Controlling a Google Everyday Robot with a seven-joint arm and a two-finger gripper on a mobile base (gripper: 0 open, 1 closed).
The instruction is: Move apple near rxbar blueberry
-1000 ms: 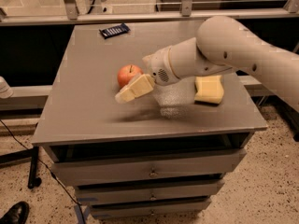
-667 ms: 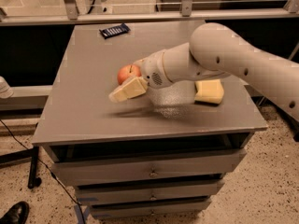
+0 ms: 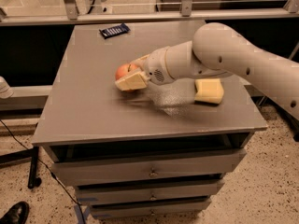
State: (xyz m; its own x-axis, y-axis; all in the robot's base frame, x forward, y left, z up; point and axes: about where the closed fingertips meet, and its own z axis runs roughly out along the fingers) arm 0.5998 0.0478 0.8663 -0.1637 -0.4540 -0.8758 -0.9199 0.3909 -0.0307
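The red-orange apple (image 3: 124, 70) sits on the grey cabinet top (image 3: 84, 111), left of centre. My gripper (image 3: 134, 71) reaches in from the right at table height. It is open, with one pale finger (image 3: 132, 81) in front of the apple and the other behind it, so the apple lies between the jaws. The rxbar blueberry (image 3: 114, 30), a dark blue flat bar, lies at the far edge of the top, well behind the apple and slightly left of it. The arm hides the apple's right side.
A pale yellow sponge (image 3: 209, 90) lies on the right part of the top, just under my forearm. A metal rail with glass (image 3: 140, 17) runs behind the cabinet. Drawers (image 3: 149, 171) are below the front edge. A black shoe (image 3: 14, 213) is on the floor at lower left.
My gripper has moved left and slightly away, from beside the apple to straddling it. The apple has shifted slightly left; the bar and sponge have not moved.
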